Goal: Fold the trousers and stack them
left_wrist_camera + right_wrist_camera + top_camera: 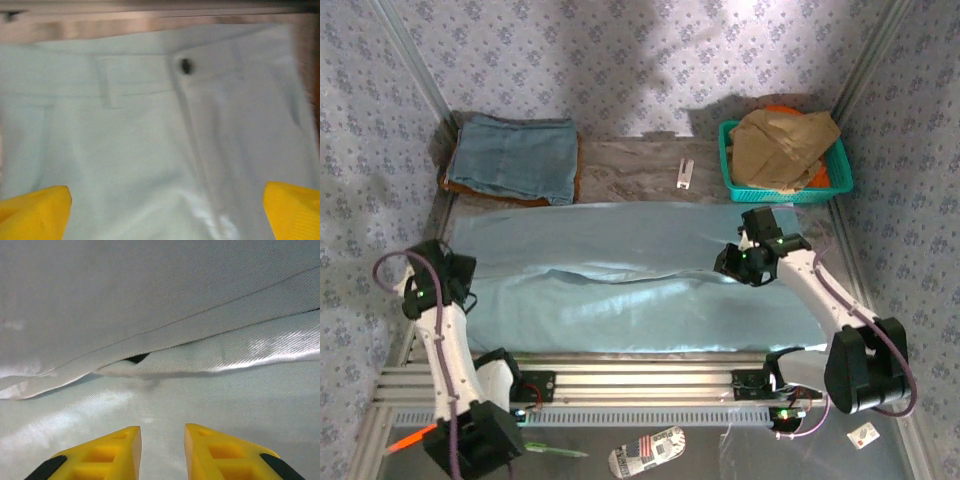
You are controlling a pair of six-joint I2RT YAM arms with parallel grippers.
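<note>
First fold not started on the pale sky-blue thin-cloth trousers (620,290): my left pincer (167,200) gapes wide, right pincer (162,437) sits nearly together but empty, so next I grab an edge.

The left arm (445,345) and right arm (815,285) are each showing white tube links joined by boxy black joints. A thin purple cable (382,268) is looping along each arm. Small green lights (757,252) are glowing on the right arm's black housings. The left fingers (32,212) are showing plain bright yellow. The right fingers (100,455) are showing as yellow wedges with square recesses and black patches.
</note>
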